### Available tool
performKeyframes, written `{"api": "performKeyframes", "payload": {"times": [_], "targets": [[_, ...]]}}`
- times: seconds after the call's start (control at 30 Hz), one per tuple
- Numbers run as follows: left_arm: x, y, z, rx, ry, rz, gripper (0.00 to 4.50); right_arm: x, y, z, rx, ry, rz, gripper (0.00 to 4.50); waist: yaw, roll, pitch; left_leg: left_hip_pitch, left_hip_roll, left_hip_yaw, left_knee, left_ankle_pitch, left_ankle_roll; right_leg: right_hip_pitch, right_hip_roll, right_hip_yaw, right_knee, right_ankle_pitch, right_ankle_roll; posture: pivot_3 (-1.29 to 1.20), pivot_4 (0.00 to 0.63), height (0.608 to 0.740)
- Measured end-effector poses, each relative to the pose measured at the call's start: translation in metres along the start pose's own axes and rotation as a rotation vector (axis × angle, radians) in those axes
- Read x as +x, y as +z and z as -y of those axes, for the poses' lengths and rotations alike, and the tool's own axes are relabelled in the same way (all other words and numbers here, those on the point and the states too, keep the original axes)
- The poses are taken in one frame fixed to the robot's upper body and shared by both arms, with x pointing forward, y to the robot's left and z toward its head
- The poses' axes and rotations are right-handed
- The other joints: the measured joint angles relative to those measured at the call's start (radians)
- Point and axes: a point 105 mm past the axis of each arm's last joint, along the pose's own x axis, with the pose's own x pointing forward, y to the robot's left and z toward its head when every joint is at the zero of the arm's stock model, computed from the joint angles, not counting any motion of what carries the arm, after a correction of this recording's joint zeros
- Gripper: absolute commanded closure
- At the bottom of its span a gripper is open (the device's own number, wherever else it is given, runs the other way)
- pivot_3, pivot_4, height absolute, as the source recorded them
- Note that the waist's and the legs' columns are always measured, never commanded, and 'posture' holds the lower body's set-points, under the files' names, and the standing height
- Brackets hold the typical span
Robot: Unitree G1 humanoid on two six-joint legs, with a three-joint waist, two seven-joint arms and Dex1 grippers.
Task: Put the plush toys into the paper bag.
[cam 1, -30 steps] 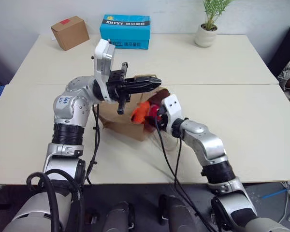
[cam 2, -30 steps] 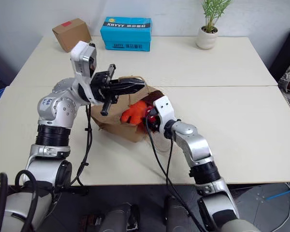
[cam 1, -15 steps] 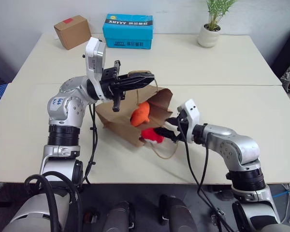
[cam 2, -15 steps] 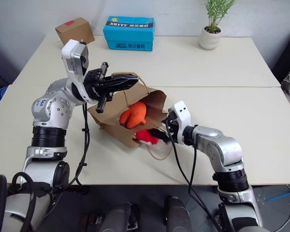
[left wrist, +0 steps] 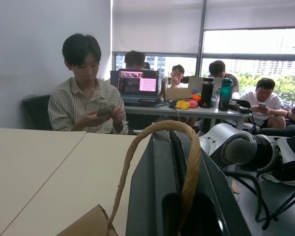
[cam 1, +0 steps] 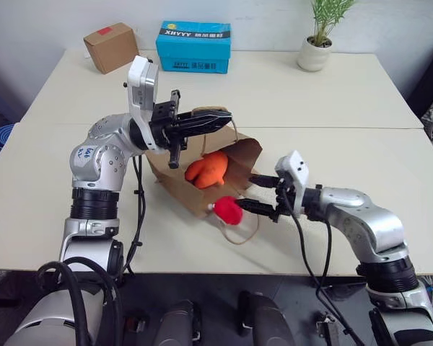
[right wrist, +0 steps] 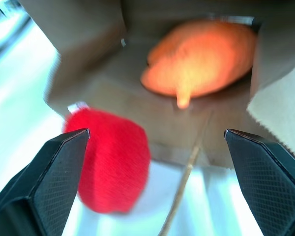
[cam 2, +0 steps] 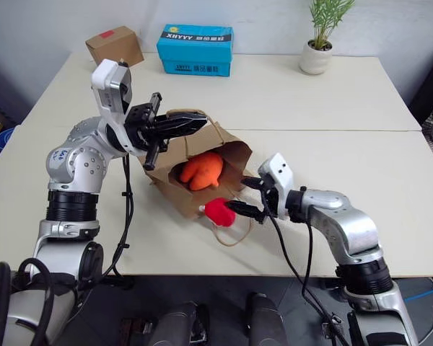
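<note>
While the left hand (cam 1: 220, 116) is clamped shut on one cord handle (left wrist: 157, 129) of the paper bag (cam 1: 175, 175), it holds the bag's upper side lifted, so the bag lies on its side on the pale surface (cam 1: 310, 94) with its mouth facing the right hand (cam 1: 262, 194). Inside the bag, near its mouth, rests the orange toy (cam 1: 207, 169). A round red toy (cam 1: 229, 210) sits just outside the mouth, at the bag's lower lip, beside the second handle (cam 1: 244, 232) lying loose on the surface. Close to the red toy, the right hand has its two fingers spread wide apart and empty. At the far edge stand a cardboard box (cam 1: 111, 47), a blue box (cam 1: 193, 46) and a potted plant (cam 1: 320, 37).
</note>
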Motion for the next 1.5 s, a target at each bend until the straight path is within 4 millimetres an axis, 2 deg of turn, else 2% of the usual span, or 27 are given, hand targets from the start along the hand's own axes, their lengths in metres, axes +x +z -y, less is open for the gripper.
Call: {"api": "performKeyframes", "payload": {"times": [0.1,0.23,0.27,0.37,0.47,0.63,0.73,0.87,0.93,1.1,1.2,1.3,1.47,1.5], "targets": [[0.0,-0.002,0.0,-0.007,0.002,-0.002,4.5,0.0,0.003,-0.013,-0.005,0.043,0.002,0.03,0.005,0.0,0.0,0.0,0.0,0.0,0.0,0.0,0.0,0.0,0.0,0.0,0.0,0.0,0.0,0.0,0.15,0.74],[0.0,-0.001,0.001,-0.004,0.003,-0.003,4.5,0.019,-0.022,-0.034,0.019,0.086,-0.072,0.03,0.009,0.0,0.0,0.0,0.0,0.0,0.0,0.0,0.0,0.0,0.0,0.0,0.0,0.0,0.0,0.0,0.15,0.74],[0.0,-0.002,0.001,-0.004,0.002,-0.004,4.5,0.023,-0.025,-0.036,0.022,0.086,-0.081,0.19,0.009,0.0,0.0,0.0,0.0,0.0,0.001,0.0,0.0,0.0,0.0,0.0,0.0,0.0,0.0,0.0,0.15,0.74],[0.001,-0.002,0.002,-0.002,-0.002,-0.008,4.5,0.03,-0.035,-0.033,-0.013,0.047,-0.123,0.88,0.01,0.0,0.0,0.0,0.0,0.0,0.001,0.0,0.0,0.0,0.0,-0.001,0.0,0.0,0.0,0.0,0.15,0.74],[0.001,-0.001,0.002,-0.002,-0.003,-0.009,4.5,0.03,-0.039,-0.027,-0.027,0.018,-0.136,2.02,0.011,0.0,0.0,0.0,-0.001,0.0,0.001,0.0,0.0,0.0,0.0,-0.001,0.0,0.0,0.0,0.0,0.15,0.74],[0.001,-0.002,0.002,-0.007,-0.004,-0.01,4.5,0.03,-0.031,-0.028,-0.067,0.042,-0.109,3.7,0.01,0.0,0.0,0.0,0.0,0.0,0.001,0.0,0.0,0.0,0.0,-0.001,0.0,0.0,0.0,0.0,0.15,0.74],[0.001,-0.002,0.002,-0.007,-0.005,-0.01,4.5,0.032,-0.018,-0.026,-0.037,0.043,-0.039,4.37,0.01,0.0,0.0,0.0,0.0,0.0,0.001,0.0,0.0,0.0,0.0,-0.001,0.0,0.0,0.0,0.0,0.15,0.74],[0.003,-0.003,0.003,-0.01,-0.01,-0.01,4.5,0.039,0.024,-0.026,0.02,0.044,0.133,4.41,0.008,0.0,0.0,0.0,0.0,0.0,0.001,0.0,0.0,0.0,0.001,-0.002,0.001,0.0,0.0,0.0,0.15,0.74],[0.003,-0.003,0.003,-0.01,-0.012,-0.01,4.5,0.04,0.027,-0.022,0.031,0.023,0.142,4.41,0.008,0.0,0.0,0.0,0.0,0.0,0.001,0.0,0.0,0.0,0.0,-0.001,0.001,0.0,0.0,0.0,0.15,0.74],[0.003,-0.003,0.003,-0.01,-0.017,-0.008,4.5,0.064,-0.003,-0.011,0.051,-0.054,0.041,4.41,0.007,0.0,0.0,0.0,0.0,0.0,0.001,0.0,0.0,0.0,0.0,-0.001,0.001,0.0,0.0,0.0,0.15,0.74],[0.005,-0.003,0.004,-0.01,-0.021,-0.005,4.5,0.083,-0.019,-0.016,0.022,-0.036,-0.015,4.41,0.005,0.0,0.0,0.0,0.0,0.0,0.001,0.0,0.0,0.0,0.001,-0.001,0.001,0.0,0.0,0.0,0.15,0.74],[0.006,-0.003,0.004,-0.01,-0.025,-0.004,4.5,0.096,-0.02,-0.021,-0.037,-0.017,-0.011,4.41,0.001,0.0,0.0,0.0,0.0,0.0,0.001,0.0,0.0,0.0,0.001,-0.001,0.001,0.0,0.0,0.0,0.15,0.74],[0.008,-0.006,0.005,-0.021,-0.028,0.005,4.5,0.111,-0.018,-0.014,-0.116,-0.064,0.073,4.41,-0.011,-0.001,-0.001,0.001,0.0,0.0,0.001,0.0,0.0,0.0,0.0,0.0,0.002,0.0,0.0,0.0,0.15,0.74],[0.008,-0.007,0.005,-0.023,-0.026,0.005,4.5,0.112,-0.017,-0.014,-0.111,-0.065,0.088,4.06,-0.012,-0.001,-0.001,0.001,0.0,0.0,0.001,0.0,-0.001,0.0,0.0,0.0,0.002,0.0,0.0,0.0,0.15,0.74]]}}
